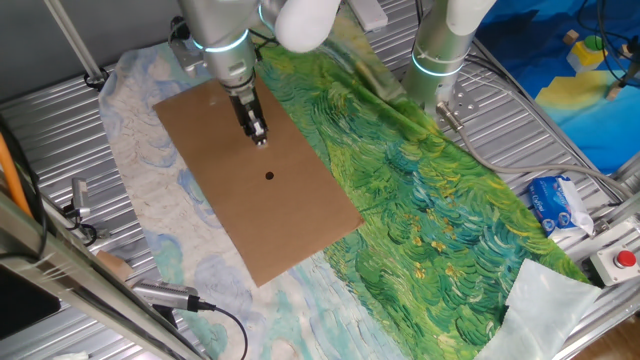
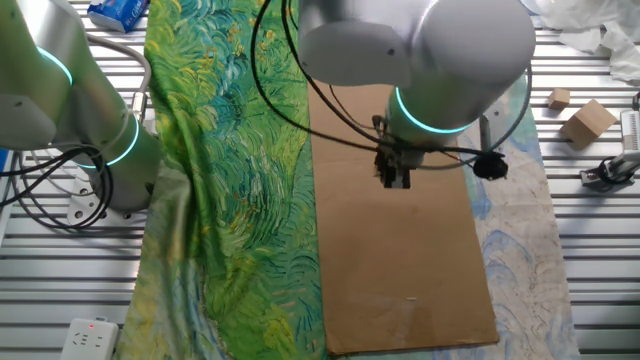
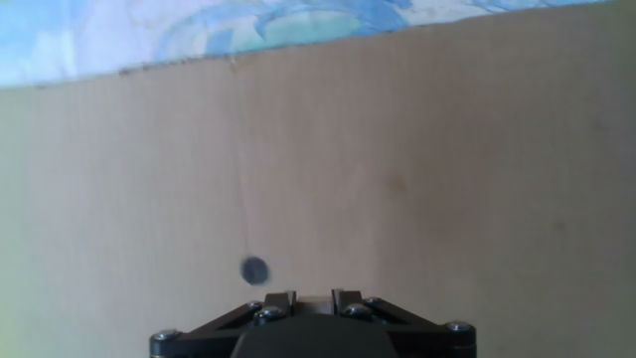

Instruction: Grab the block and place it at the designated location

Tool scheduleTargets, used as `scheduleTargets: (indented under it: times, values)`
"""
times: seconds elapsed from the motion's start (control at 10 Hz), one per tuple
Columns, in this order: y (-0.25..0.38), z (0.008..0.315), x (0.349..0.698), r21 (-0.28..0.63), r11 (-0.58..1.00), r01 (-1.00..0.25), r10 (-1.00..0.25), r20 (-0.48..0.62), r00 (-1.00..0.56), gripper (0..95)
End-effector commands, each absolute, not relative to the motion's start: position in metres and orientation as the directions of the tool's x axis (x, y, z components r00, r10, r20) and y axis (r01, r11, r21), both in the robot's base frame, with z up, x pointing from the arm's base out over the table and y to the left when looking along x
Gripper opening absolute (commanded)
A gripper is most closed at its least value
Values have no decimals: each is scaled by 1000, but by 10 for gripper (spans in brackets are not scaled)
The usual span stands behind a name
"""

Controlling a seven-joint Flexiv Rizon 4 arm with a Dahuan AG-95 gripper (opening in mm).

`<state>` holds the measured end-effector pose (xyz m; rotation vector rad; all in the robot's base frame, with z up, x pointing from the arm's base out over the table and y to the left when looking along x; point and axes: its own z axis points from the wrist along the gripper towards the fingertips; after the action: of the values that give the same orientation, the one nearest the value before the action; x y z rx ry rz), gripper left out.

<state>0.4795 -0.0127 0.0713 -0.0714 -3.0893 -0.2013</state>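
My gripper (image 1: 259, 136) hangs just above the brown cardboard sheet (image 1: 300, 230), fingers pointing down. The jaws stand narrow, and a small light speck at the fingertips looks like the block (image 1: 262, 143) pinched between them. The designated location, a black dot (image 1: 269, 177), lies a short way in front of the fingertips. In the hand view the dot (image 3: 254, 269) sits just left of and ahead of the gripper (image 3: 312, 295). In the other fixed view the gripper (image 2: 393, 178) is over the middle of the cardboard (image 2: 400, 280) and the dot is hidden.
A green painted cloth (image 1: 430, 200) lies beside the cardboard, and a pale blue cloth (image 1: 150, 200) lies under it. A second arm's base (image 1: 440, 60) stands behind. Two larger wooden blocks (image 2: 585, 122) lie off the cardboard. A tissue pack (image 1: 555, 205) and a red button (image 1: 625, 261) are at the right.
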Motion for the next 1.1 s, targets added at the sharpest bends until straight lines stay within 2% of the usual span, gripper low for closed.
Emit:
scheduleTargets:
  times: [0.1, 0.7, 1.1]
  values:
    - [7, 69, 487, 122, 989, 83, 78, 45, -996, 0]
    - [26, 42, 489, 95, 990, 106, 105, 11, -994, 0]
    - [27, 35, 489, 89, 990, 107, 107, 0, -994, 0]
